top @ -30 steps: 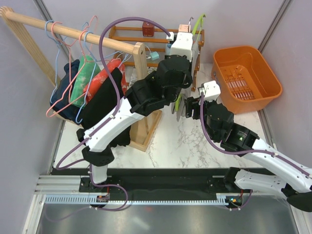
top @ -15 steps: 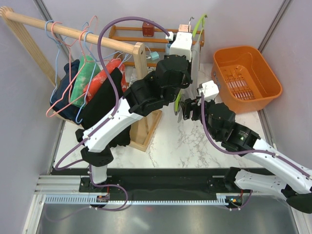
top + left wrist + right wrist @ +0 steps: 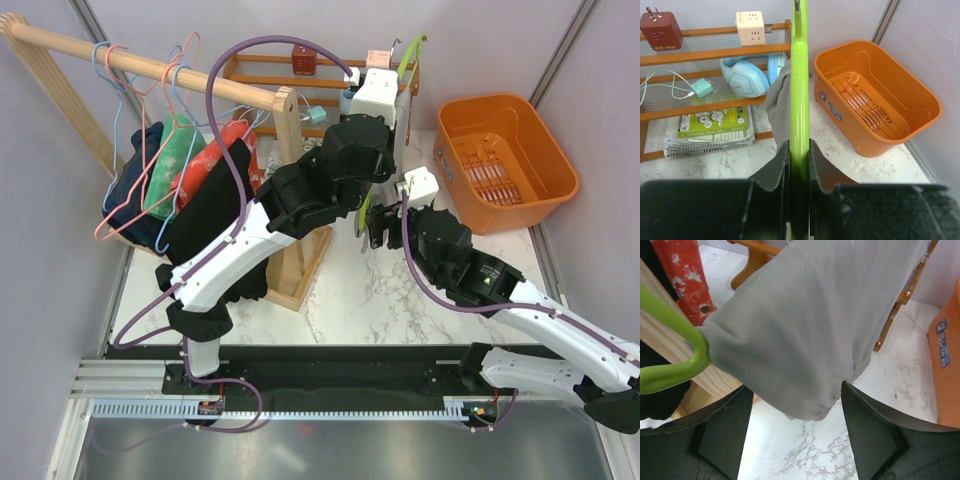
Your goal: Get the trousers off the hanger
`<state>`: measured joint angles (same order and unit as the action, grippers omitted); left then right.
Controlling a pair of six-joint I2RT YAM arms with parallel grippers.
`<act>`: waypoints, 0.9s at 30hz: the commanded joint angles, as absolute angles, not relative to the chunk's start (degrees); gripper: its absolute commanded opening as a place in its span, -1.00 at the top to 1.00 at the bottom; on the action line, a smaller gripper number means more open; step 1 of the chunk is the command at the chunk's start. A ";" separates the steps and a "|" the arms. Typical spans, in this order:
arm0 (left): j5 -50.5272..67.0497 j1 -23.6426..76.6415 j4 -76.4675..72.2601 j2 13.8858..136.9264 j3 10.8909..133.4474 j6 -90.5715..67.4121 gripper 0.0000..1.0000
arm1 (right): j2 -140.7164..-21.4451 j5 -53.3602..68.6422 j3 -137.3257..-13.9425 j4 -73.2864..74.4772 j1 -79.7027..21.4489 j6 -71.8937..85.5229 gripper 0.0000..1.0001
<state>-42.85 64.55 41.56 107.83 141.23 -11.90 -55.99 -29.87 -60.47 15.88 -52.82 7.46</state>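
**A:** What does the left wrist view give?

**B:** The left pincer (image 3: 799, 152) is clamped tight on the lime-green hanger (image 3: 799, 75), which is held above the counter (image 3: 845, 155) near the orange basket (image 3: 875, 100). Only a strip of the grey trousers (image 3: 779, 100) shows beside it.

**A:** And the right wrist view?

**B:** There the trousers drape over the hanger's end. Their lower fold hangs between the wide-spread fingers of the right pincer (image 3: 796, 432). In the top view the arms cover most of this.

The blue sticker (image 3: 831, 107) on the orange basket (image 3: 912, 95) is illegible; nothing else readable.
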 commanded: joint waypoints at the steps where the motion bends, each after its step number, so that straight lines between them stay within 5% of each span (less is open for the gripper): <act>1: -42.72 64.25 34.10 102.83 141.86 -10.46 0.96 | -56.51 -32.69 -62.84 14.76 -51.94 5.80 -0.53; 27: -42.45 63.98 33.93 102.48 141.86 -8.52 0.96 | -52.56 -24.96 -61.17 18.37 -47.20 5.10 -0.65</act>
